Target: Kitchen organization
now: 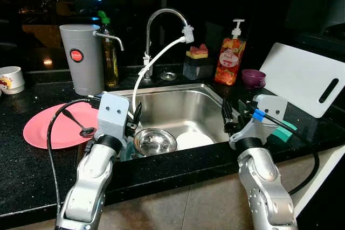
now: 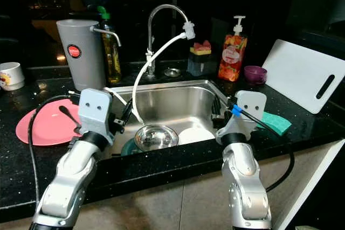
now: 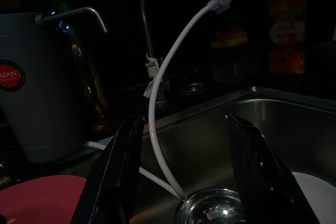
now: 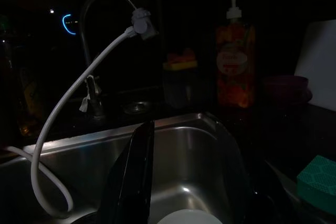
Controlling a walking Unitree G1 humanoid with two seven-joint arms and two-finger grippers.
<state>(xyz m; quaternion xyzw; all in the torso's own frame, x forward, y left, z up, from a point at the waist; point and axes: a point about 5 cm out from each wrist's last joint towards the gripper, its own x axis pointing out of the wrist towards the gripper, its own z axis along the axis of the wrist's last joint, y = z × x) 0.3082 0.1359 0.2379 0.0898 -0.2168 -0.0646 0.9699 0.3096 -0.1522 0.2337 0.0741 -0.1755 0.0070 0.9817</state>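
A steel sink (image 1: 178, 89) holds a steel bowl (image 1: 155, 141) and a white plate (image 1: 194, 139) near its front wall. My left gripper (image 1: 135, 116) hovers over the sink's left front corner, just above and left of the bowl, open with nothing between its fingers (image 3: 123, 166). My right gripper (image 1: 227, 112) hangs over the sink's right edge, beside the white plate, open and empty. Left of the sink, a pink plate (image 1: 51, 127) lies on the black counter with a dark spoon (image 1: 81, 127) on it. A green sponge (image 1: 284, 131) lies to the right of my right wrist.
A faucet (image 1: 161, 17) with a white hose (image 1: 156, 60) drooping into the sink stands behind it. Along the back are a grey water dispenser (image 1: 81, 57), an oil bottle (image 1: 110, 52), a sponge holder (image 1: 197, 60), a soap bottle (image 1: 230, 55) and a purple bowl (image 1: 252, 78). A white cutting board (image 1: 304, 76) leans at right, a mug (image 1: 11, 79) at far left.
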